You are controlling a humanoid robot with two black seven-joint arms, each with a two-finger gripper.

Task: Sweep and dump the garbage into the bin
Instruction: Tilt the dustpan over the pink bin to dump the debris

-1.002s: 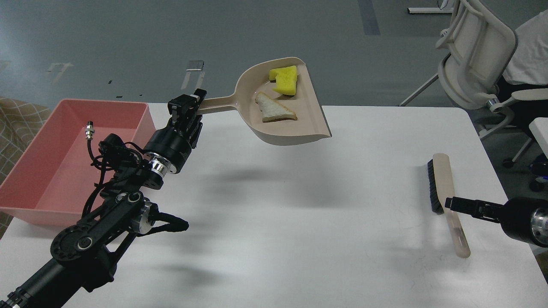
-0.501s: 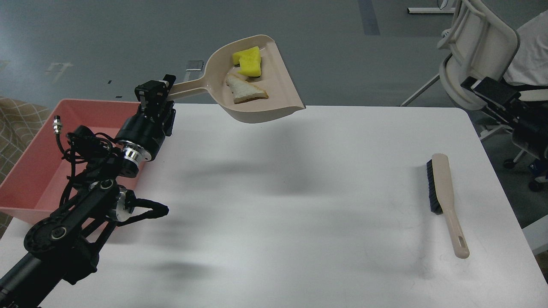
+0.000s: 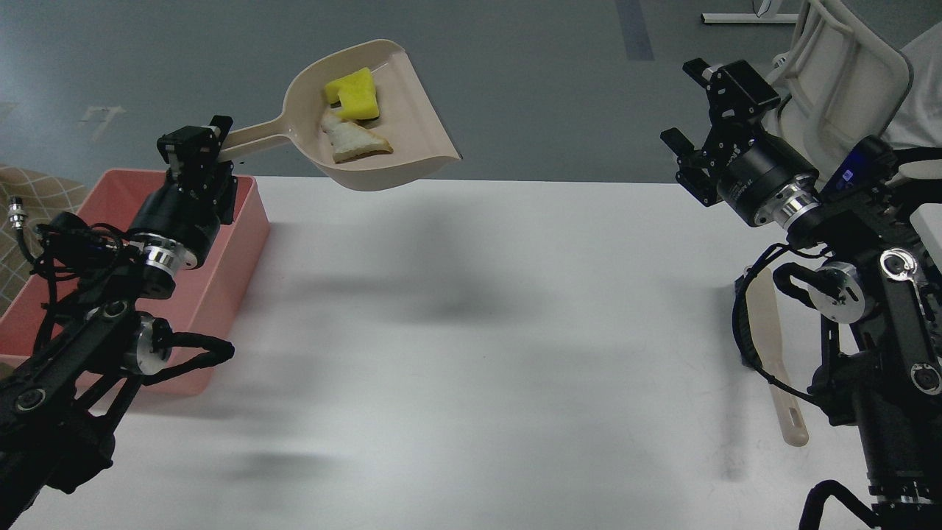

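My left gripper (image 3: 197, 142) is shut on the handle of the beige dustpan (image 3: 412, 125) and holds it in the air, above the table's far left edge. In the pan lie the yellow sponge (image 3: 353, 93) and the white bread slice (image 3: 352, 141). The pink bin (image 3: 235, 232) stands on the table at the left, partly hidden by my left arm; the pan is to the right of it and higher. My right gripper (image 3: 695, 107) is raised at the far right, open and empty.
The beige brush (image 3: 774, 361) lies on the white table (image 3: 500, 353) at the right, partly hidden behind my right arm. A white chair (image 3: 846, 73) stands beyond the table's far right corner.
My left gripper has carried the dustpan with both pieces up and to the left, towards the bin. My right arm has left the brush and risen to the far right.
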